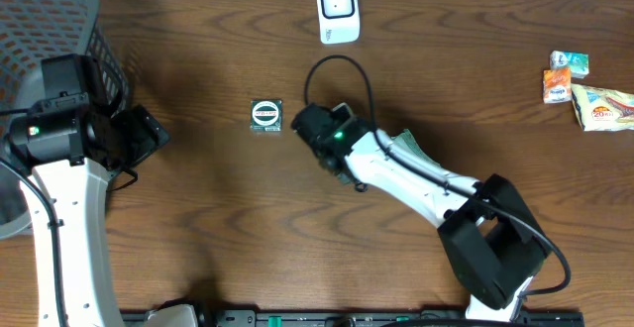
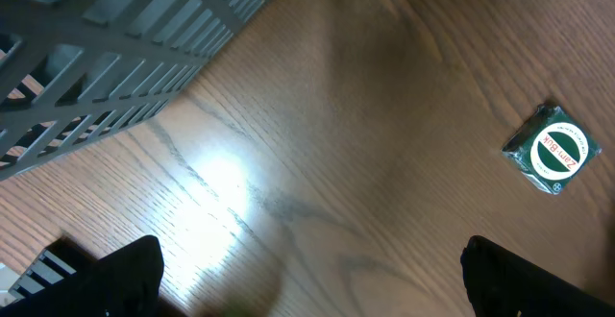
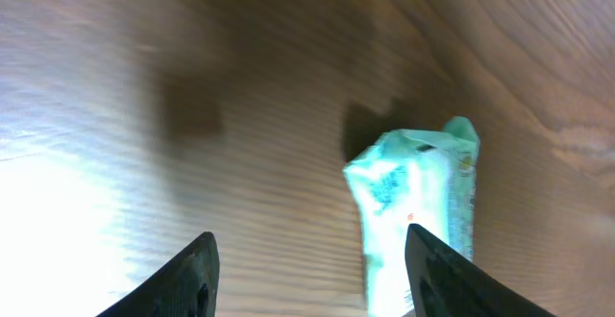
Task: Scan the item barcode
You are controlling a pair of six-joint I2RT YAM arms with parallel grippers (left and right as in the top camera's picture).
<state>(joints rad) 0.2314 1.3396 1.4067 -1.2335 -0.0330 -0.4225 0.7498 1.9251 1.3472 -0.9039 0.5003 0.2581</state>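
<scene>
A mint-green packet (image 3: pixel 413 197) lies on the wood table, below my right gripper's right-hand finger. My right gripper (image 3: pixel 309 238) is open, and the space between its fingers is mostly bare wood. From overhead, that gripper (image 1: pixel 332 149) hangs over mid-table and the packet (image 1: pixel 414 149) peeks out from under the arm. A small square green sachet with a round white label (image 1: pixel 265 115) (image 2: pixel 550 151) lies flat just left of it. The white scanner (image 1: pixel 337 10) stands at the table's far edge. My left gripper (image 1: pixel 149 134) (image 2: pixel 309 255) is wide open over bare wood.
A grey mesh basket (image 1: pixel 59 30) (image 2: pixel 106 58) occupies the far-left corner beside my left arm. Several snack packets (image 1: pixel 584 89) lie at the far right. A black cable (image 1: pixel 342 69) loops above the right wrist.
</scene>
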